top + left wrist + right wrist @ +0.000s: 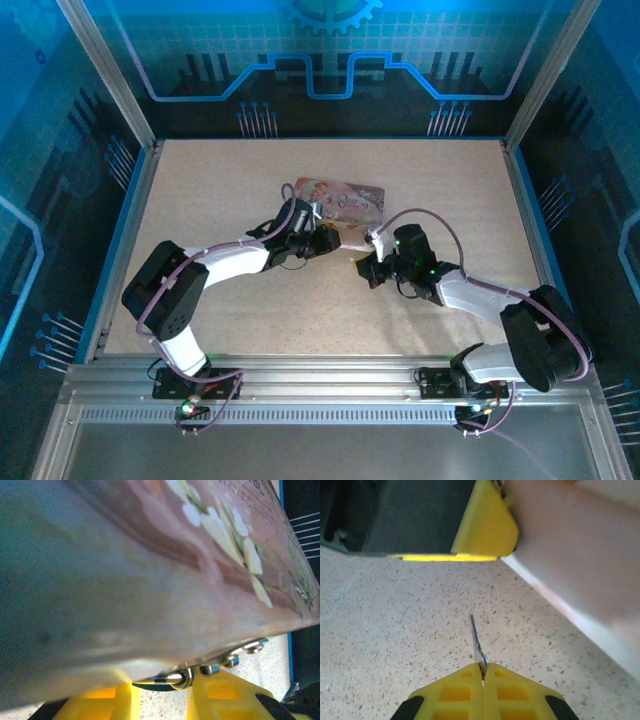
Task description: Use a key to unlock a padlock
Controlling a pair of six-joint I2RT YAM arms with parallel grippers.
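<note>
Top external view: the pink tin point(345, 198) lies flat near the middle of the speckled tabletop point(250, 300). Both arms reach in toward its near edge. The left hand point(328, 240) is up against that edge of the tin, and the right hand point(360, 268) sits just beside it, pointing left across the tabletop.

Left wrist view: the tin's side looms close and blurred. At its lower edge a small curved piece of shiny metal, apparently the padlock point(170, 680), hangs from a row of metal fittings. It sits right at the gap between the left hand's yellow fingers point(220, 697). The fingers stand a little apart, but I cannot tell whether they are clamped on the lock or only flank it.

Right wrist view: the right hand point(483, 672) has its yellow fingers pressed together on the key point(475, 635). The thin blade sticks out ahead above the tabletop, aimed toward the left hand's finger and the tin's edge, and well short of both.
</note>
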